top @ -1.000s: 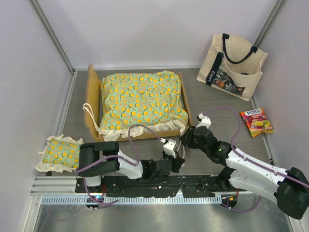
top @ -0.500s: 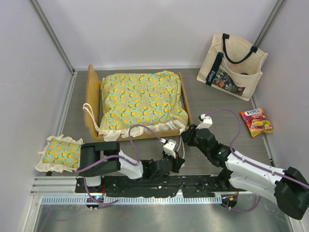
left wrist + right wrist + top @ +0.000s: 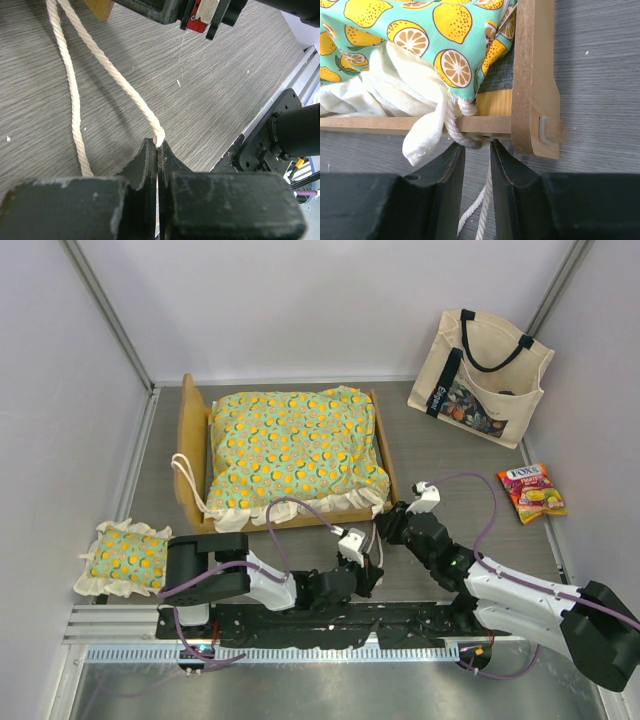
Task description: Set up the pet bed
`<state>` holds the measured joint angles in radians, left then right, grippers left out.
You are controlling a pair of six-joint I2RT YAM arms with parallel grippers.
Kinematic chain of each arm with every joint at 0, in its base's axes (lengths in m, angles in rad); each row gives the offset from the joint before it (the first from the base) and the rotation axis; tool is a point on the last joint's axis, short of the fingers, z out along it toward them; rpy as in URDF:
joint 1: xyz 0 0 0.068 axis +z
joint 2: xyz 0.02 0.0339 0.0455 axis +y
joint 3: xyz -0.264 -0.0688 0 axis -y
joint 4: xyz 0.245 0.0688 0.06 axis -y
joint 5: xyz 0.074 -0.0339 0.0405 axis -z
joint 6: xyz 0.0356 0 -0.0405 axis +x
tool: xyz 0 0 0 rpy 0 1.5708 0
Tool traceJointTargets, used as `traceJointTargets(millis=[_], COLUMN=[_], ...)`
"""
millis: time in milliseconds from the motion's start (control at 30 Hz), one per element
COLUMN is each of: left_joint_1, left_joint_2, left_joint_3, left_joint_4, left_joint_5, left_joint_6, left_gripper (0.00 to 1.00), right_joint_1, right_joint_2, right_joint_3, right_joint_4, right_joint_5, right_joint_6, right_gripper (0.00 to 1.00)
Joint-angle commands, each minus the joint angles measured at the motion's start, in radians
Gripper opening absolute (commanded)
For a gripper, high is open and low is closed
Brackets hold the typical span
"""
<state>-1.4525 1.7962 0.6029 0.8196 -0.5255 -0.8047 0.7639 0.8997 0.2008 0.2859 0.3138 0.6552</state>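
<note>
1. the grey wood-grain worktop [image 3: 470,490] fills the overhead view between pale walls.
2. the pet bed [image 3: 190,440] sits upper left of centre, headboard to the left. its green citrus-print mattress cushion [image 3: 290,445] lies inside the frame, with the cream ruffle spilling over the lower rail.
3. a cream tote bag [image 3: 480,380] leans at the upper right corner.
4. a small matching pillow [image 3: 125,558] lies at the lower left, apart from the bed.
5. the right tool [image 3: 476,147] is at the bed's lower right corner. its jaws stand narrowly apart around a knotted tie [image 3: 461,131] looped over the rail, and whether they pinch it cannot be told.
6. the left tool [image 3: 157,150] is low at centre, jaws closed on the end of a loose tie cord [image 3: 107,70] that trails across the worktop.
7. a candy packet [image 3: 532,492] lies at the right edge.
</note>
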Motion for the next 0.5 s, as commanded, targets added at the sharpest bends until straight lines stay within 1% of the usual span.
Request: traceJointTargets(millis=[0,33,133,167,233,267,333,467], left_joint_1=[0.004,0.004,0.004,0.004,0.006,0.004,0.006,0.010], left_joint_2=[0.005,0.005,0.002,0.000,-0.001,-0.001,-0.001,-0.024], left_joint_3=[-0.009,-0.011,-0.012,-0.014,-0.017,-0.017,-0.022,-0.031], left_joint_4=[0.059,0.061,0.061,0.061,0.061,0.062,0.065,0.062], left_joint_5=[-0.013,-0.013,-0.018,-0.019,-0.019,-0.019,-0.021,-0.025], left_joint_6=[0.006,0.006,0.006,0.006,0.004,0.004,0.002,0.004], left_gripper=[0.00,0.00,0.00,0.00,0.00,0.00,0.00,0.00], right_joint_1=[0.002,0.002,0.002,0.002,0.002,0.002,0.002,0.002], right_joint_2=[0.015,0.016,0.022,0.024,0.024,0.021,0.013,-0.039], right_joint_3=[-0.012,-0.014,-0.011,-0.009,-0.012,-0.014,-0.017,-0.009], right_joint_4=[0.125,0.133,0.144,0.145,0.156,0.162,0.165,0.092], right_joint_5=[0.024,0.018,0.031,0.037,0.034,0.031,0.021,-0.013], right_joint_6=[-0.034,-0.038,-0.045,-0.049,-0.063,-0.068,-0.072,-0.078], right_gripper=[0.32,0.31,0.24,0.19,0.14,0.08,0.01,0.01])
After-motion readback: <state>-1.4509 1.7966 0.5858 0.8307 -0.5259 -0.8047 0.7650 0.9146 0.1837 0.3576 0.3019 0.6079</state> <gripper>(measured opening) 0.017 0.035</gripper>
